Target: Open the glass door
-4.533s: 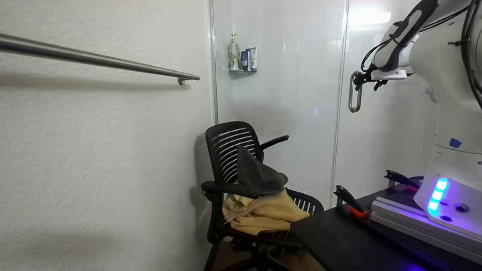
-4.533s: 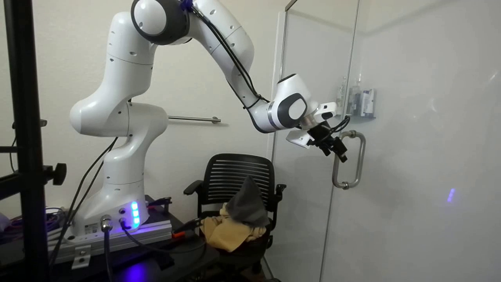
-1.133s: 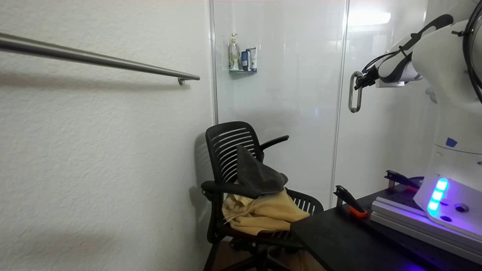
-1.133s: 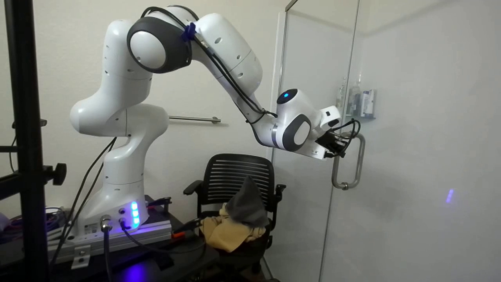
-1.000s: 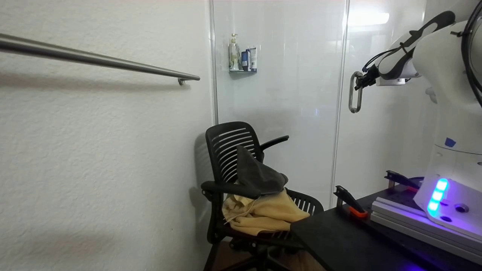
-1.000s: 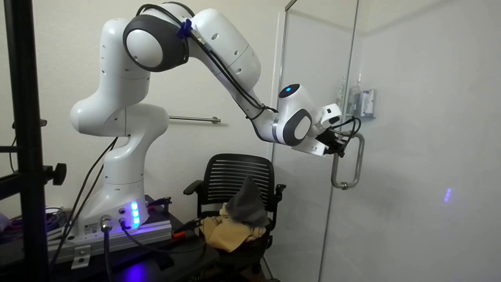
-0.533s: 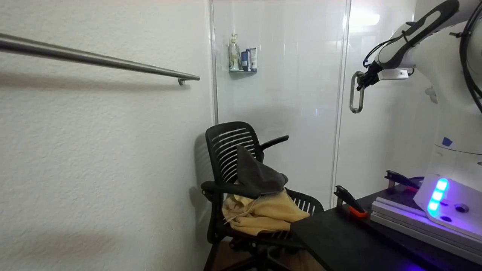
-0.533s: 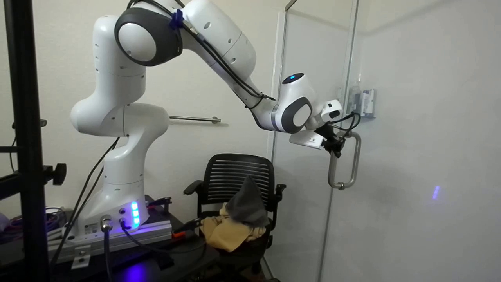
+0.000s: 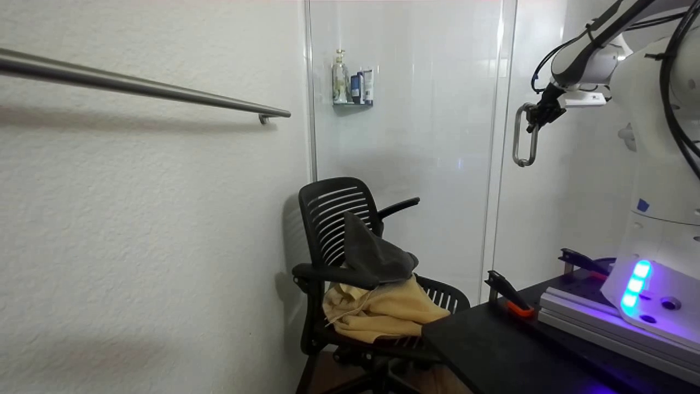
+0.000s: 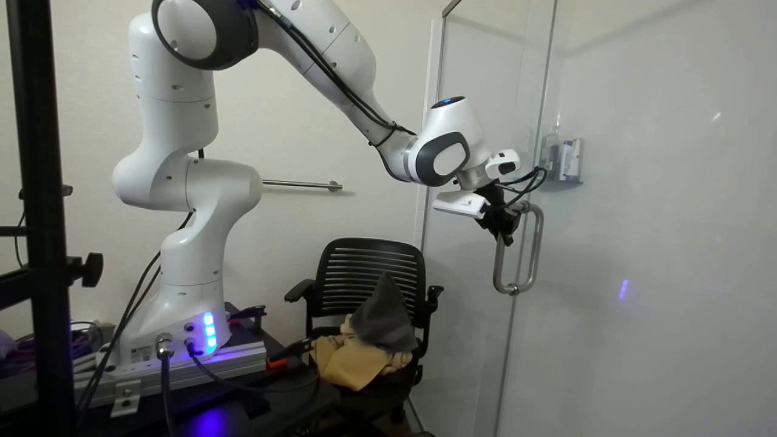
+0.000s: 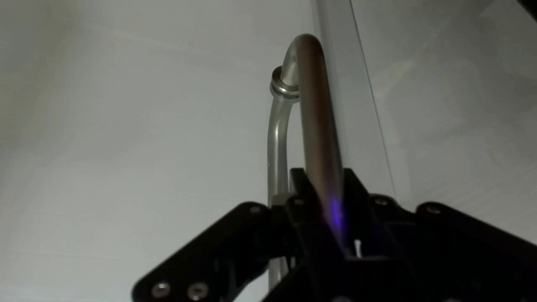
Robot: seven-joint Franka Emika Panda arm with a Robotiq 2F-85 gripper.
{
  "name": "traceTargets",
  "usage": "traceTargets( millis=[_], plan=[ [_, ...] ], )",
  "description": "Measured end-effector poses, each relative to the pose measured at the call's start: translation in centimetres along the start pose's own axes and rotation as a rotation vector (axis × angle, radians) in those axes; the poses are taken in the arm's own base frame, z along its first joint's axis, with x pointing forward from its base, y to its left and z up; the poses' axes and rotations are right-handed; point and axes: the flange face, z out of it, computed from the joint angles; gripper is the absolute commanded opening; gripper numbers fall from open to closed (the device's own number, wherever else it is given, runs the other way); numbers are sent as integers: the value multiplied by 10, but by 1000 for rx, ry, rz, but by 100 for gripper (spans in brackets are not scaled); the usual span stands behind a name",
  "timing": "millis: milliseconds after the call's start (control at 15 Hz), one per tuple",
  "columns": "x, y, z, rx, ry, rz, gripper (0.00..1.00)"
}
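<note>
The glass door [image 9: 552,219] is a tall whitish panel, standing slightly ajar: a narrow strip separates its edge from the neighbouring fixed panel. Its metal loop handle [image 10: 535,249] has one bar on each side of the glass. My gripper [image 11: 322,178] is shut on the near bar, toward its upper end; in the wrist view that bar [image 11: 316,109] runs between both dark fingers, and the far bar [image 11: 277,147] shows behind. Both exterior views show the wrist tilted down to the handle. The grip's lower part is dark and hard to make out.
A black chair [image 10: 371,279] with grey and yellow cloth stands beside the fixed panel [image 9: 415,164]. The black table [image 9: 492,339] bearing my base has clamps [image 9: 508,293] at its edge. A metal rail [image 9: 164,87] runs along the wall, and a black pole [image 10: 36,182] rises nearby.
Fingers that stood apart at the handle several seconds ago are now closed on it. Over the last second the arm draws back, the handle moves with it, and the door's edge leaves the fixed panel.
</note>
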Motion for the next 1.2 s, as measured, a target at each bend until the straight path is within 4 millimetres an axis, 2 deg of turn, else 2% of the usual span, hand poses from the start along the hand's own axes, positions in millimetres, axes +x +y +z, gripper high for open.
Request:
traceTargets(
  millis=[1200],
  plan=[
    [-52,-8,-65,-79,-253,102,6]
  ],
)
